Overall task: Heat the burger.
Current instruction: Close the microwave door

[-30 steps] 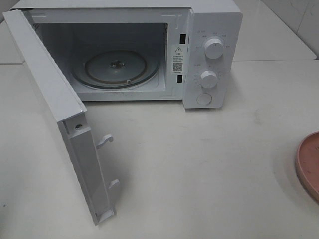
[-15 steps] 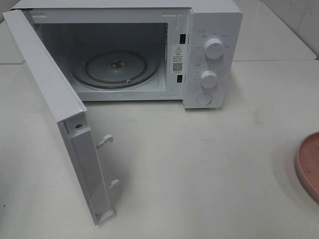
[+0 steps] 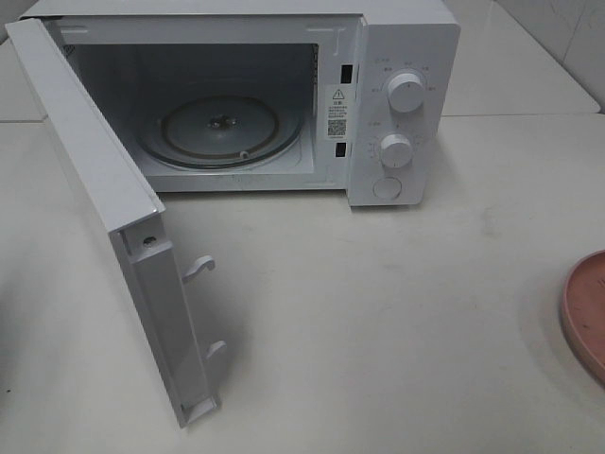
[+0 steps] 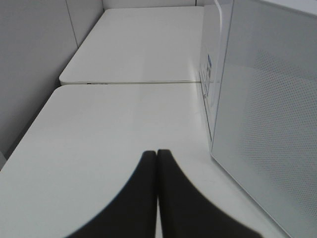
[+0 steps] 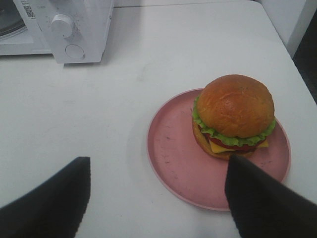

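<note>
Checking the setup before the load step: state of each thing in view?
microwave door: swung wide open
turntable: bare
burger: upright on the plate, outside the microwave
pink plate: on the table
left gripper: fingers shut, empty
right gripper: fingers wide apart, empty, near the plate

The burger sits upright on a pink plate, with a shiny brown bun, green lettuce and yellow cheese.
</note>
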`<state>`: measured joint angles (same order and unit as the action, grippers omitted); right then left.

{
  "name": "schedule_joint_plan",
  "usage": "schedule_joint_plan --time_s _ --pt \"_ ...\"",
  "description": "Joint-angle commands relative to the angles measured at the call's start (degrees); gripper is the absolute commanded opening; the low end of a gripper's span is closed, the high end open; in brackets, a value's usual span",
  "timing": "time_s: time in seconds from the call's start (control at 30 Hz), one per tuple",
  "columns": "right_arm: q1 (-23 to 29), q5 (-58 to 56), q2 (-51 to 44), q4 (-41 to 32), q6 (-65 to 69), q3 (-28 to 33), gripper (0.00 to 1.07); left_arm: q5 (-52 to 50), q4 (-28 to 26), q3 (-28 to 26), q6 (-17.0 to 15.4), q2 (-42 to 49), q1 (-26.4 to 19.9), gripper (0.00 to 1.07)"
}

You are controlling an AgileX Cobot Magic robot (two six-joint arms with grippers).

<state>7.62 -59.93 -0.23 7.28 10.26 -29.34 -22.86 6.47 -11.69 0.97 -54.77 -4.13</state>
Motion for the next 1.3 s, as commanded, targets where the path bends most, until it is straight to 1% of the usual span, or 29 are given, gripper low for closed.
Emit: schedule_joint_plan --time_s 0.03,0.07,0.17,0.23,0.27,0.3,0.33,0.37,0.43,0.47,0.53,0.57,0.63,0.7,0.73,0.8,0.83,1.0,1.1,1.17,1.23,1.27,1.3 --pt "-0.2 0.2 -1.5 0.1 -0.9 0.1 0.74 -4.7 0.4 0.0 -0.5 -4.8 0.0 0.00" --pt "-0.2 0.2 -1.5 0.1 -0.9 0.1 0.74 -6.9 0.4 0.0 -1.4 -7.0 0.7 0.00" --pt "-0.2 0.2 -1.5 0.1 -0.9 0.1 0.74 -8.1 0.4 0.0 -1.7 -8.0 1.4 0.00" --pt "-0.2 0.2 -1.5 0.1 -0.9 0.1 0.74 -11.1 1.3 0.0 -1.7 -12.4 6.0 0.00" --pt "-0.2 0.2 -1.5 0.1 -0.9 0.1 0.74 -11.1 1.3 0.0 -1.7 -12.4 6.0 0.00" --pt "-0.2 0.2 -1.5 0.1 -0.9 0.1 0.74 -11.7 1.5 0.0 -1.5 -13.3 7.2 0.00" --pt "-0.2 0.2 -1.5 0.1 -0.9 0.1 0.74 -13.5 2.1 -0.1 -1.4 -15.4 9.3 0.00" --pt "-0.2 0.2 -1.5 0.1 -0.9 0.1 0.74 -13.5 2.1 -0.1 -1.4 -15.4 9.3 0.00" --pt "-0.2 0.2 -1.5 0.1 -0.9 0.1 0.74 -15.8 2.6 -0.5 -1.4 -18.5 12.3 0.00" --pt "-0.2 0.2 -1.5 0.1 -0.9 0.1 0.74 -15.8 2.6 -0.5 -1.4 -18.5 12.3 0.00" --pt "-0.2 0.2 -1.5 0.1 -0.9 0.1 0.74 -17.0 3.4 -1.6 -1.5 -21.4 14.4 0.00" --pt "-0.2 0.2 -1.5 0.1 -0.9 0.1 0.74 -17.0 3.4 -1.6 -1.5 -21.4 14.4 0.00" --pt "-0.2 0.2 -1.5 0.1 -0.9 0.1 0.74 -17.6 3.7 -3.1 -1.5 -24.1 16.3 0.00" --pt "-0.2 0.2 -1.5 0.1 -0.9 0.1 0.74 -17.7 3.8 -3.6 -1.5 -24.8 16.8 0.00" --pt "-0.2 0.2 -1.5 0.1 -0.9 0.1 0.74 -17.9 4.1 -4.7 -1.5 -26.5 18.1 0.00" --pt "-0.2 0.2 -1.5 0.1 -0.9 0.1 0.74 -18.0 4.3 -5.3 -1.5 -27.3 18.6 0.00" --pt "-0.2 0.2 -1.5 0.1 -0.9 0.1 0.74 -18.4 4.9 -6.4 -1.5 -28.8 19.9 0.00" --pt "-0.2 0.2 -1.5 0.1 -0.9 0.1 0.74 -19.4 5.6 -8.4 -1.6 -31.5 22.0 0.00" --pt "-0.2 0.2 -1.5 0.1 -0.9 0.1 0.74 -19.4 5.6 -11.1 -1.8 -34.3 24.2 0.00" --pt "-0.2 0.2 -1.5 0.1 -0.9 0.1 0.74 -19.4 5.6 -11.7 -1.8 -34.8 24.9 0.00" --pt "-0.2 0.2 -1.5 0.1 -0.9 0.1 0.74 -19.4 5.4 -13.9 -1.8 -36.5 27.0 0.00" --pt "-0.2 0.2 -1.5 0.1 -0.9 0.1 0.74 -19.4 5.4 -13.9 -1.8 -36.5 27.0 0.00" --pt "-0.2 0.2 -1.5 0.1 -0.9 0.1 0.74 -19.4 4.9 -15.5 -1.8 -37.6 28.2 0.00"
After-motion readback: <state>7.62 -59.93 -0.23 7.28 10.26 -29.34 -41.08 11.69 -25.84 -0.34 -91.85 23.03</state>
